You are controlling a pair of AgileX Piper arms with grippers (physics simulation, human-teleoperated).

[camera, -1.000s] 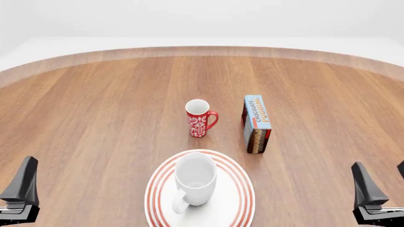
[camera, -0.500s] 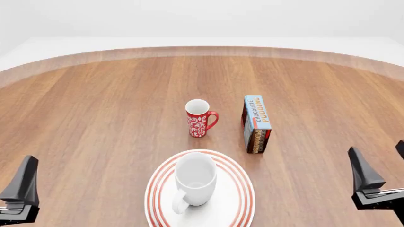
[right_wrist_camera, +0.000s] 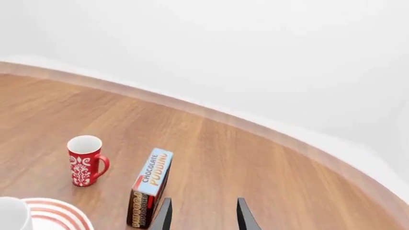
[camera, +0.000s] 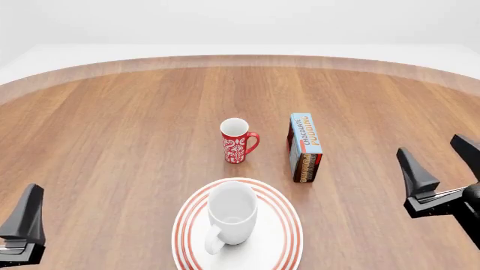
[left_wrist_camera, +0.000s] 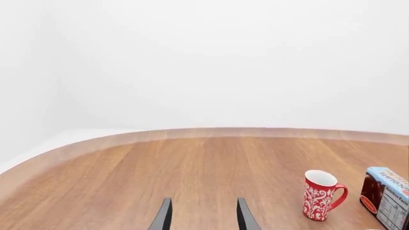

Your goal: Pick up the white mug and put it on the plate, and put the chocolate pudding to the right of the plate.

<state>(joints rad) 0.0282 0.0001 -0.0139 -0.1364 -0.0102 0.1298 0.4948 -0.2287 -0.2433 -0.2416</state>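
The white mug [camera: 231, 216] stands upright on the red-ringed plate [camera: 288, 225] at the table's near middle, handle toward me. The chocolate pudding [camera: 306, 147] rests on its long side, light blue face up, behind and to the right of the plate. My right gripper [camera: 429, 144] hovers open and empty to the right of the carton, apart from it. In the right wrist view the right gripper [right_wrist_camera: 204, 199] has the chocolate pudding [right_wrist_camera: 150, 189] just beside its fingers. My left gripper [left_wrist_camera: 204, 199] is open and empty at the near left; one of its fingers [camera: 27, 216] shows in the front view.
A red mug with a white floral pattern [camera: 238, 140] stands upright behind the plate, left of the carton, handle to the right. The round wooden table's far edge [camera: 240, 59] curves across the back.
My right gripper has moved forward and a little left, closer to the chocolate pudding. The left gripper, mugs, plate and carton have not moved.
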